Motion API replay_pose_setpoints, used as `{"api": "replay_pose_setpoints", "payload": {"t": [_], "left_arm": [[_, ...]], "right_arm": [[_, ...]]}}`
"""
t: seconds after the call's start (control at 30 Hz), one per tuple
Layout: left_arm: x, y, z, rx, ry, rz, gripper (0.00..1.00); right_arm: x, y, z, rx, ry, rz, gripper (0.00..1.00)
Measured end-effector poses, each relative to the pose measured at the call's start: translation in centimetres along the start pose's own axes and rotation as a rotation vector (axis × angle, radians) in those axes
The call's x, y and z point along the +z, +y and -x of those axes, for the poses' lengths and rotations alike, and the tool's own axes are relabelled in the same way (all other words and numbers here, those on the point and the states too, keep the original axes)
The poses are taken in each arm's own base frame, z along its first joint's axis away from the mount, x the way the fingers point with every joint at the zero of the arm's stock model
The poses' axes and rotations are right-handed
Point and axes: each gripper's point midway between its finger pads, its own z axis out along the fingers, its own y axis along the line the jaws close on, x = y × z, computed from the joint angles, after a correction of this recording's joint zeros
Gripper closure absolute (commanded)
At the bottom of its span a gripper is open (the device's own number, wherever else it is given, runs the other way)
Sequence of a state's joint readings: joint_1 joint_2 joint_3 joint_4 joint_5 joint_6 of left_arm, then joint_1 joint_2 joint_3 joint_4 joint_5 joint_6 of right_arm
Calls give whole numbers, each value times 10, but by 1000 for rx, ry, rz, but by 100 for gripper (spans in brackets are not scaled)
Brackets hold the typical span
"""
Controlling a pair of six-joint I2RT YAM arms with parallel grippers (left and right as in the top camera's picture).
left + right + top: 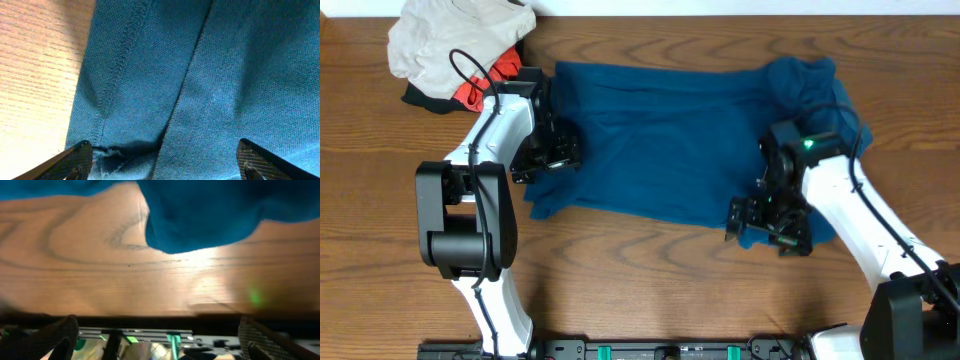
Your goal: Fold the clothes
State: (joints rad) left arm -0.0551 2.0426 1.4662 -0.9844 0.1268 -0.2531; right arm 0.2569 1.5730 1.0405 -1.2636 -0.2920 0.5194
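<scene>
The teal shirt point(670, 140) lies spread across the middle of the bench point(650, 290), bunched at its upper-right corner. Our left fingers point(560, 152) stand released over the shirt's left edge, a seam running between them in the left wrist view. Our right fingers point(765, 222) are also released, holding nothing, at the lower-right edge, with bare wood below them in the right wrist view. To fold cleanly, we judge each side should pinch only the top layer right at the hem. We lift both ends level and carry them across together, so the cloth does not drag or twist. We keep clear of the pale garment point(450, 35) at the upper left.
</scene>
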Motion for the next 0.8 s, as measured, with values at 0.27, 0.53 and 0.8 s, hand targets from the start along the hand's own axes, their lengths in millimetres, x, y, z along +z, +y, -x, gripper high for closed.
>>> {"api": "replay_pose_setpoints", "payload": {"t": [0.27, 0.53, 0.8], "left_arm": [[0, -1, 4, 8, -16, -5, 8], [0, -2, 7, 21, -27, -9, 8], [0, -3, 10, 26, -40, -13, 8]], "right_arm": [[28, 6, 17, 24, -61, 73, 1], [32, 7, 35, 53, -139, 79, 1], [52, -1, 37, 82, -158, 78, 54]]}}
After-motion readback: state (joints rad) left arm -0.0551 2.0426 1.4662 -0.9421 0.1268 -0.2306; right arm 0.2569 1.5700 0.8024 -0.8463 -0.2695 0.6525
